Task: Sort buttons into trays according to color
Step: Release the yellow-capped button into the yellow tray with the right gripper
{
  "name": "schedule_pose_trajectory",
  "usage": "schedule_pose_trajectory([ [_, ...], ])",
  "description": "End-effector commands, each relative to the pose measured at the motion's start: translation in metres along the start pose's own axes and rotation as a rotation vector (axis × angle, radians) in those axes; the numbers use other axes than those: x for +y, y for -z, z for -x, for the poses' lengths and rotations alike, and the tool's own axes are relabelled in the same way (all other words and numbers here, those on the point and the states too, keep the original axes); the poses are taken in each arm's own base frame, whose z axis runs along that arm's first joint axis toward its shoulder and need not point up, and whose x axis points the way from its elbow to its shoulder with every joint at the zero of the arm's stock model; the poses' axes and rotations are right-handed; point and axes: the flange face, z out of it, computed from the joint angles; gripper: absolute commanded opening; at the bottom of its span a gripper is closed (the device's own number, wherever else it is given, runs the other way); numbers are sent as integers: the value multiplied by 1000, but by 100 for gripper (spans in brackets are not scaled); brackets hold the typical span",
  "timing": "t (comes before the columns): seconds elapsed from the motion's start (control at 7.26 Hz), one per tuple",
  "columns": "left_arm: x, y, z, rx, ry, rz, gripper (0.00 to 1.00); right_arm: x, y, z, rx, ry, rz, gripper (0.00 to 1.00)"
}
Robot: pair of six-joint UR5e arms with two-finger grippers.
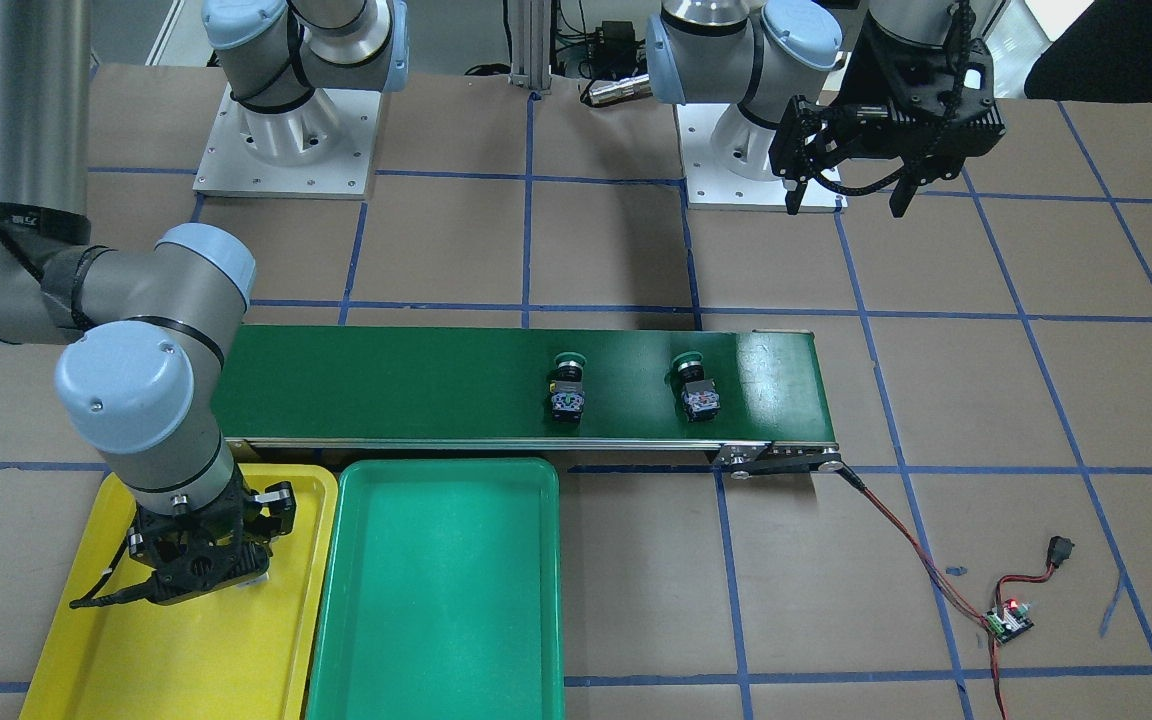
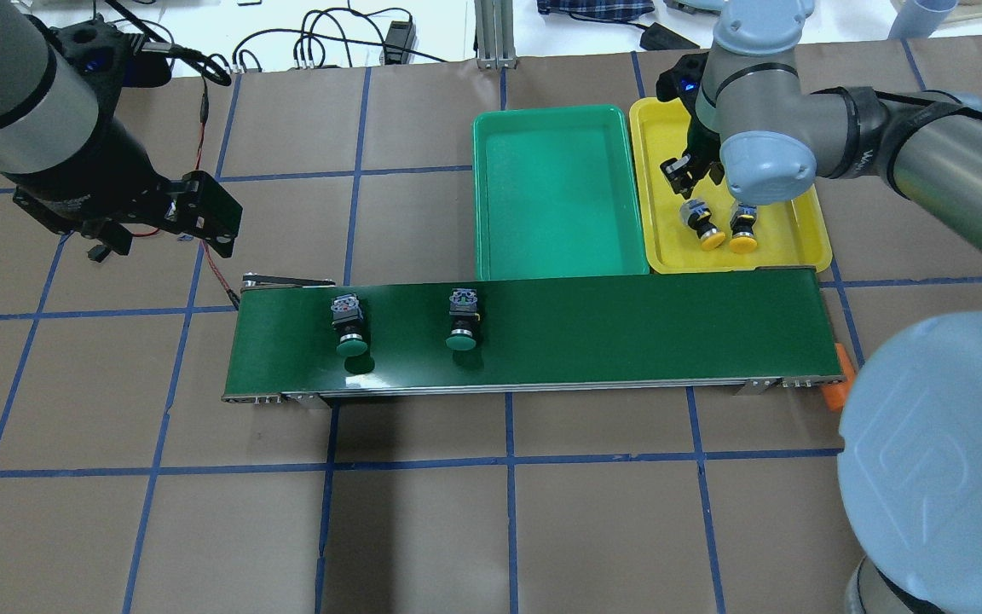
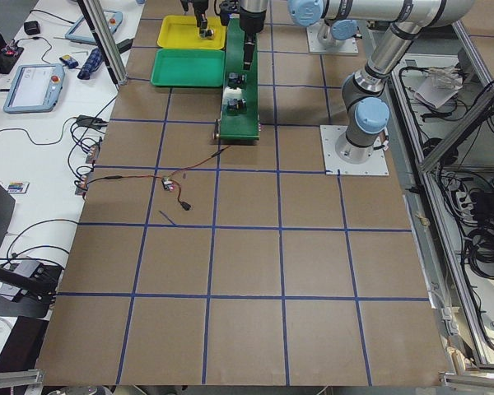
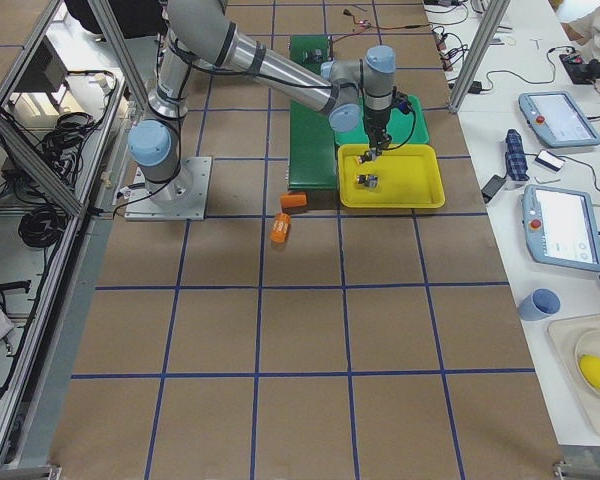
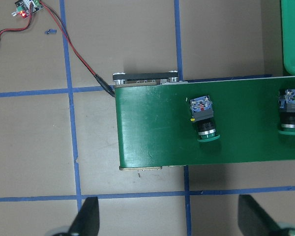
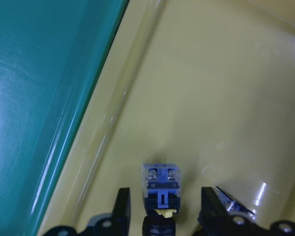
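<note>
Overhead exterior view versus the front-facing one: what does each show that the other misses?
Only overhead: two yellow buttons lying in the yellow tray, below the right gripper. Only front-facing: a small circuit board with a red light, wired to the conveyor belt. Both: two green buttons on the belt, plus the green tray and yellow tray.

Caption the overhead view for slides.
Two yellow-capped push buttons in the yellow plastic tray; two green-capped push buttons on the dark-green conveyor belt.
</note>
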Motion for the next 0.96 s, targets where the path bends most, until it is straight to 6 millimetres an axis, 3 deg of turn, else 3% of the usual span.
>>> schedule_pose_trajectory([
  [0.0, 3, 4, 0, 2, 4, -10, 100, -3, 2, 10, -28, -9, -7, 100],
  [0.14, 4, 6, 0, -1, 5, -14, 100, -1, 15, 26, -38, -60, -5, 100],
  [0.41, 3, 5, 0, -3, 5, -14, 100, 15, 64, 85, -135, -166, 52, 100],
  [0.55, 2, 5, 0, -3, 5, -14, 100, 30, 77, 124, -147, -200, 71, 100],
  [0.83, 2, 5, 0, -1, 5, -14, 100, 69, 77, 187, -153, -278, 111, 100],
])
